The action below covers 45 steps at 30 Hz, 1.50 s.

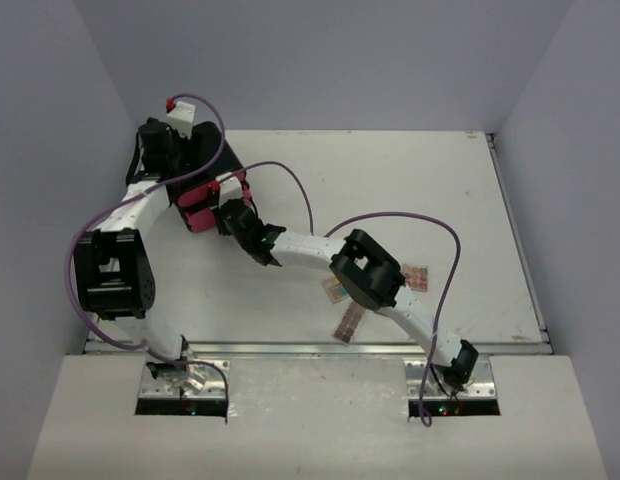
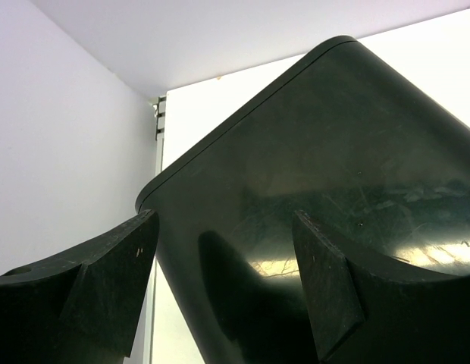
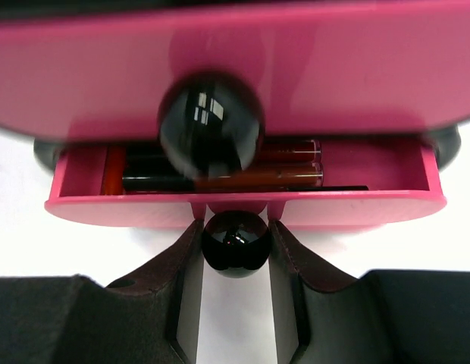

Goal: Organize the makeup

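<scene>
The black box with pink drawers stands at the back left of the table. Its lower pink drawer is pulled out, and slim dark and red sticks of makeup lie inside it. My right gripper is shut on that drawer's round black knob; from above it sits at the drawer fronts. My left gripper is open and straddles a corner of the box. A long brownish palette and a square palette lie on the table by the right arm.
The upper drawer's black knob hangs blurred just above the open drawer. A third small makeup item peeks out beside the right arm's elbow. Purple cables loop over both arms. Grey walls enclose the table on three sides.
</scene>
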Motion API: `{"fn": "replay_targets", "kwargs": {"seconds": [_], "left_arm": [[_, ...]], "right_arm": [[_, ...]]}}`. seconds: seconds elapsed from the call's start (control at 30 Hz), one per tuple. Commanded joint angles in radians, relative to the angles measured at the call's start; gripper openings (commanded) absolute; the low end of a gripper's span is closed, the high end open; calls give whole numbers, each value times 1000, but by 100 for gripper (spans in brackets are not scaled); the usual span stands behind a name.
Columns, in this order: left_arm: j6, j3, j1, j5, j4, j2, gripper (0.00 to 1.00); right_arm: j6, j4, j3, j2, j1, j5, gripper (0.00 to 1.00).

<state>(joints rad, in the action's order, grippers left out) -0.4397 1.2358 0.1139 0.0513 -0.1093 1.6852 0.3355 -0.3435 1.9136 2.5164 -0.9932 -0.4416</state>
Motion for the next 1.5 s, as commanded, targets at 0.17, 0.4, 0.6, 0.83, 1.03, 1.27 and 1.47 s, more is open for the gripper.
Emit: {"fn": "replay_targets", "kwargs": {"seconds": [0.17,0.4,0.6,0.83,1.03,1.27,1.47], "left_arm": [[-7,-42,17,-24,142,72,70],[-6,-44,17,-30,143,75,70],[-10,-42,17,-25,137,79,70],[-10,-42,20,-24,141,87,70],[-7,-35,24,-28,142,90,70],[-7,-32,26,-32,143,96,70],[-5,-31,29,-36,144,102,70]], "right_arm": [[-38,-251,197,90,14,-54,38],[0,-270,83,44,21,-69,45],[38,-338,-170,-82,4,-43,58],[105,-177,-51,-11,2,-22,58],[147,-112,35,69,4,-7,56],[142,-79,70,102,5,-23,54],[160,-97,21,97,4,-28,53]]}}
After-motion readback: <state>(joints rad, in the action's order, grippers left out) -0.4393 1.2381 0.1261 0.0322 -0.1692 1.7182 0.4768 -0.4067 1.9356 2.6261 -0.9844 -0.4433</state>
